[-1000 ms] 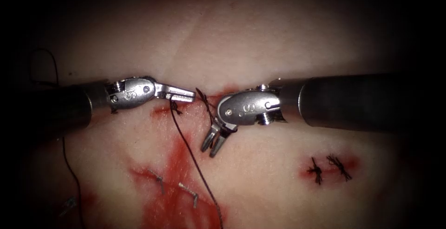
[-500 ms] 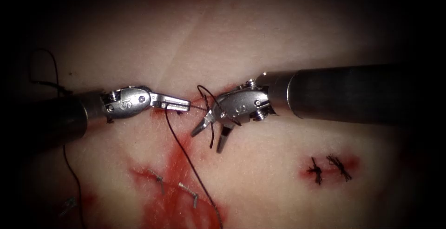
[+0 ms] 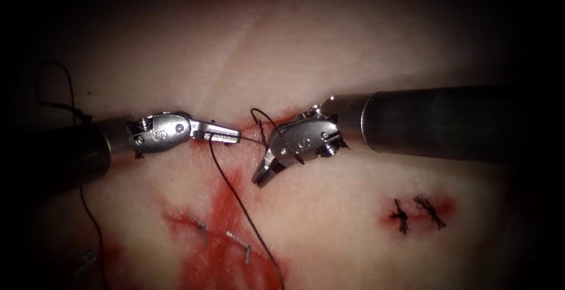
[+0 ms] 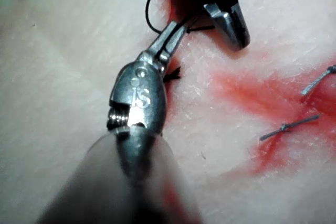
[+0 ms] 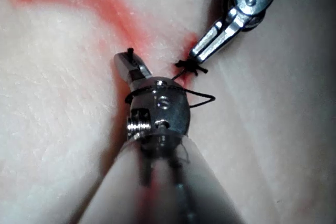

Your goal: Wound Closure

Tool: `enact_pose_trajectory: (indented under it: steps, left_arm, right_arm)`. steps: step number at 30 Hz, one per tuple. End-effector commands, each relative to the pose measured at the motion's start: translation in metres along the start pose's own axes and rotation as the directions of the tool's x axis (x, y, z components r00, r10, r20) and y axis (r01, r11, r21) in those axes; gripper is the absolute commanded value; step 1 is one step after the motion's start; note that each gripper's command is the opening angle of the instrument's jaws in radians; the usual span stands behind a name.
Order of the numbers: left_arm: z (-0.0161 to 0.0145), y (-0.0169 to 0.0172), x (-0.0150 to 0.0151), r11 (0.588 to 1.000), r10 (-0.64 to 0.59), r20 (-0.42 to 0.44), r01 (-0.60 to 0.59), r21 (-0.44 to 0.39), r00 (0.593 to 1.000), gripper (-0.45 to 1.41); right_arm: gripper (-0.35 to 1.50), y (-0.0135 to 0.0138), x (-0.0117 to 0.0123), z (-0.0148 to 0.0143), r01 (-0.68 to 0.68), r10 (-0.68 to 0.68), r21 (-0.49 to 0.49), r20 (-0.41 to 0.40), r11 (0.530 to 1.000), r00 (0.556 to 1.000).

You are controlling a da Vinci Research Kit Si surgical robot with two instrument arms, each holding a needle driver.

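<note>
Two tools meet over the tissue (image 3: pixel 329 219) at the middle of the endoscope frame. The left end effector (image 3: pixel 234 132) comes in from the left edge, its jaws closed flat on the thread (image 3: pixel 238 199) just where a short taut strand runs across to the right tool. The right end effector (image 3: pixel 263 175) points down and to the left, its jaws closed; thread loops around its wrist (image 3: pixel 276 140), and whether the tips pinch a thread end cannot be told there. In the right wrist view a small dark thread end (image 5: pixel 130 51) sticks out at its closed tips, and a knot (image 5: pixel 190 67) sits on the tissue at the left tool's tip (image 5: pixel 202 48). In the left wrist view a frayed dark tuft (image 4: pixel 172 73) lies beside the left tool's jaws. From the left tool the thread trails down across the red fluid (image 3: pixel 226 249) to the lower edge of the endoscope frame, passing two grey thread stitches. Two finished dark stitches (image 3: pixel 418 212) sit at lower right, well apart from both tools. More thread curls at the far left (image 3: pixel 66 87) by the left shaft. The upper tissue is bare and open. Part of the dark curved needle can be made out at the far left, above the left shaft.
</note>
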Motion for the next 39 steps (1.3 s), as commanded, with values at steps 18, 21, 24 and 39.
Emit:
enact_pose_trajectory:
  steps: [18, 21, 24, 39]
  left_arm:
    - [0.0056, 0.0135, 0.0007, 0.995, -0.032, 0.095, 0.041, -0.088, 0.995, -0.45]
    - [0.0066, 0.0159, 0.0025, 0.992, -0.045, 0.084, 0.055, -0.110, 0.995, -0.45]
    - [0.0081, 0.0189, 0.0061, 0.987, -0.062, 0.067, 0.071, -0.143, 0.996, -0.45]
    - [0.0121, 0.0301, 0.0162, 0.962, -0.111, 0.042, 0.118, -0.246, 0.993, -0.45]
  right_arm:
    - [-0.35, 0.0033, -0.0029, -0.0038, -0.196, 0.189, -0.029, -0.170, 0.980, 0.967]
    - [-0.35, 0.0037, -0.0036, -0.0043, -0.221, 0.212, -0.033, -0.176, 0.975, 0.961]
    - [-0.35, 0.0044, -0.0046, -0.0051, -0.241, 0.229, -0.043, -0.190, 0.969, 0.955]
    - [-0.35, 0.0085, -0.0073, -0.0053, -0.284, 0.265, -0.091, -0.180, 0.954, 0.947]
